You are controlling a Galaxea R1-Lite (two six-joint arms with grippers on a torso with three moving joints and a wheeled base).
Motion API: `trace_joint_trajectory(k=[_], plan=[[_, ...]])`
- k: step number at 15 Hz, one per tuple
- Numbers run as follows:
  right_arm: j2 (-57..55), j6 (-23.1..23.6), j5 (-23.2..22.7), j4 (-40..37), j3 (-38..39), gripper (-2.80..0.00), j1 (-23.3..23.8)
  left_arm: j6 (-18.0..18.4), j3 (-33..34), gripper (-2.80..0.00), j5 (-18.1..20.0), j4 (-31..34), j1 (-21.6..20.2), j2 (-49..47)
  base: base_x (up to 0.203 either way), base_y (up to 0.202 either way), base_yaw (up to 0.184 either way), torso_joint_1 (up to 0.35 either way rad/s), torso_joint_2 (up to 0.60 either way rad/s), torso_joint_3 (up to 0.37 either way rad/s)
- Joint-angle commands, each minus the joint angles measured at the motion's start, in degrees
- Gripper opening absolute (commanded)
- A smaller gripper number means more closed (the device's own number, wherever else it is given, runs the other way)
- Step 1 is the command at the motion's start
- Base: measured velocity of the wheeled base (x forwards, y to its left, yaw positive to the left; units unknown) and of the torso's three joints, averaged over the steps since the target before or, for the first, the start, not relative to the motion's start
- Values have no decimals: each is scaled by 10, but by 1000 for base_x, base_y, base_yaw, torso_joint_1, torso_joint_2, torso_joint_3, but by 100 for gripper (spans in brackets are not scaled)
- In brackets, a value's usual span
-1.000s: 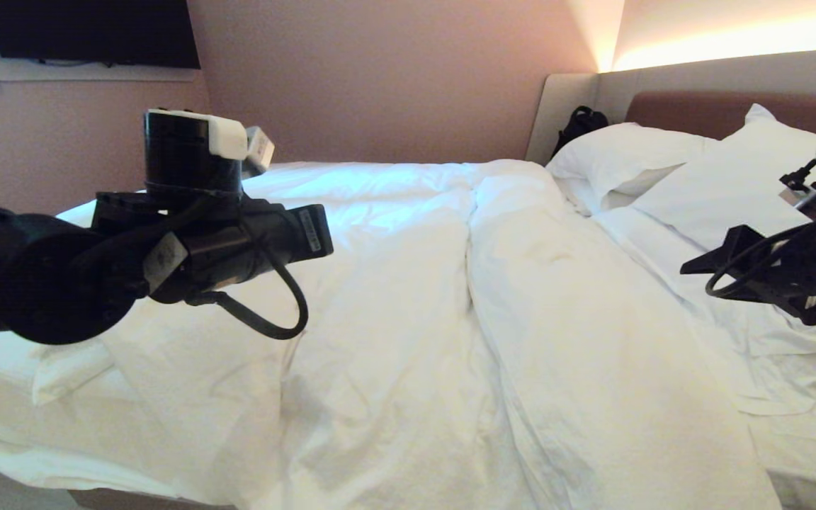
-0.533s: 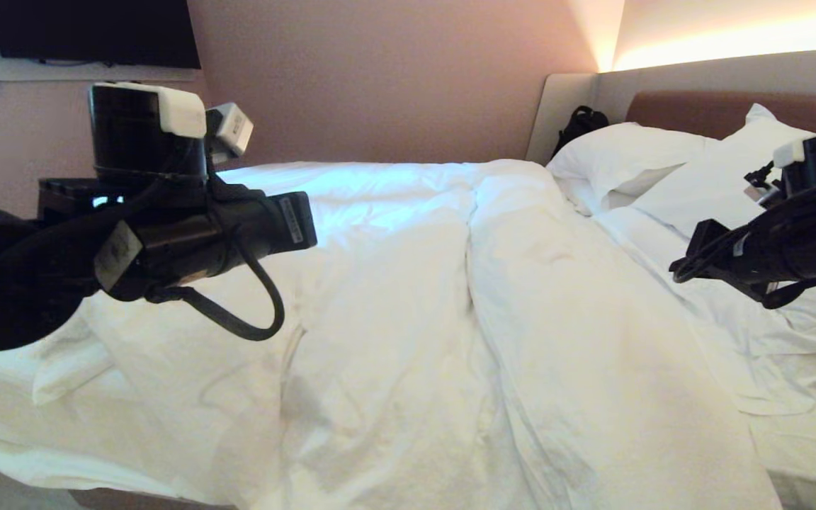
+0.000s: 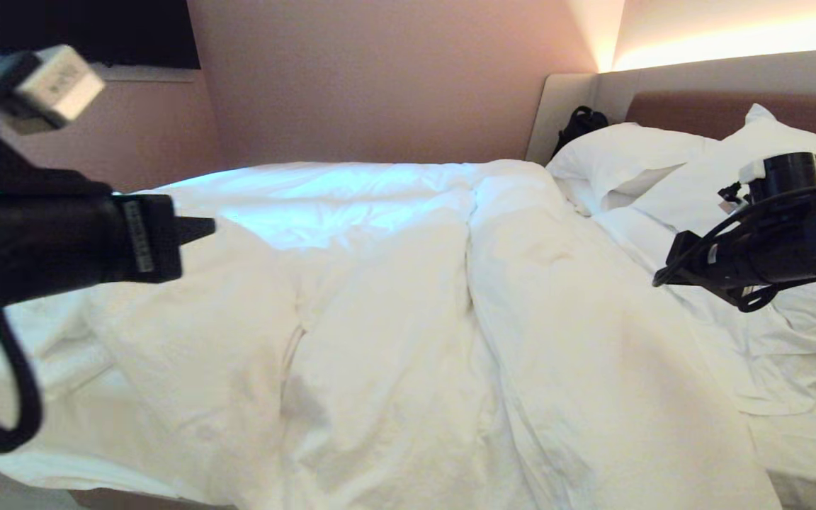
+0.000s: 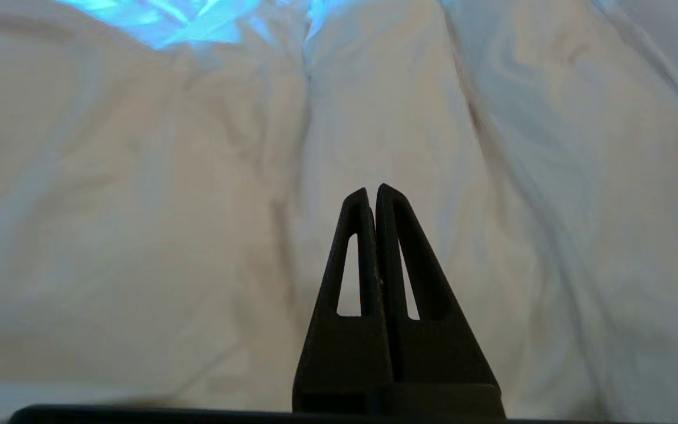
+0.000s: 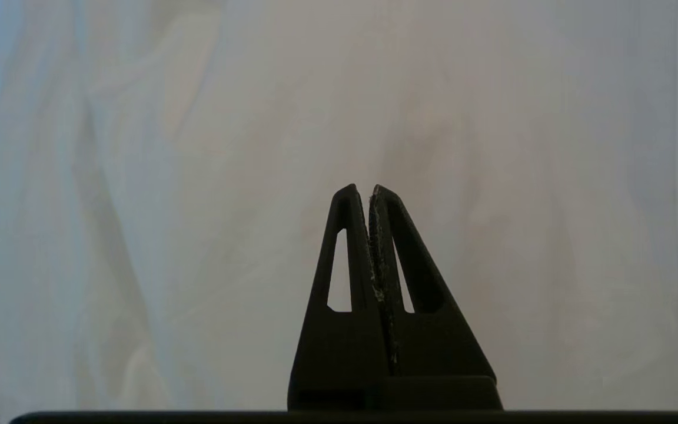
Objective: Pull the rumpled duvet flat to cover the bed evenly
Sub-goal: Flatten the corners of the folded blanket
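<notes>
Duvet: the duvet (image 3: 408, 319) lies bunched along the middle of the bed (image 3: 815, 489), with a long fold ridge running from the near edge across to the far edge. It hangs over the side of the bed farthest from the pillows, and falls short beside them.
Sheet: the mattress sheet (image 3: 805, 397) shows bare next to the pillows, on the robot's right.
Left gripper: the left gripper (image 4: 372, 191) hangs above the duvet on the side far from the pillows, fingers (image 4: 354, 247) pressed together with nothing between them.
Right gripper: the right gripper (image 5: 368, 189) hovers over the white cloth near the pillows, fingers (image 5: 348, 247) likewise clenched and empty.
Stage: I judge neither has taken hold of the cloth yet; the spreading is not done.
Risk, grip: closed fingers pushed at the puffy cover would likely slide off or only dent it; they need to part first.
Risk, wrong cloth: near the pillows, duvet, sheet and pillowcase are all white and close together; a pinch there could catch the sheet or a pillow and drag it.
Risk, pull: tugging one side only may deepen the ridge.
</notes>
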State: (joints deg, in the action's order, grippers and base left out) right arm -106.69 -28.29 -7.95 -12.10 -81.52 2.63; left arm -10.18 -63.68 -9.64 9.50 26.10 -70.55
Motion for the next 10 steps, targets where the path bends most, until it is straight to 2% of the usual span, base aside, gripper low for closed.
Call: trace_joint_trajectory(k=[1,2,4,6,8,10], plan=[[-17,-2,0,3,-1,-280,0,6,3,-280,-5,71,0,109,0,0,0,0,0,0],[-18,-2,0,3,-2,-280,0,13,7,-280,-16,117,0,144,0,0,0,0,0,0],[-14,-2,0,3,-1,-280,0,18,43,-280,-78,172,0,212,0,0,0,0,0,0],[-15,-2,-1,4,-2,-280,1,15,97,-280,-147,188,1,267,0,0,0,0,0,0],[-18,-4,-1,5,-3,-280,3,5,151,-280,-183,191,-5,328,0,0,0,0,0,0],[-24,-4,-2,6,-3,-280,4,-1,192,-280,-205,193,-41,385,0,0,0,0,0,0]])
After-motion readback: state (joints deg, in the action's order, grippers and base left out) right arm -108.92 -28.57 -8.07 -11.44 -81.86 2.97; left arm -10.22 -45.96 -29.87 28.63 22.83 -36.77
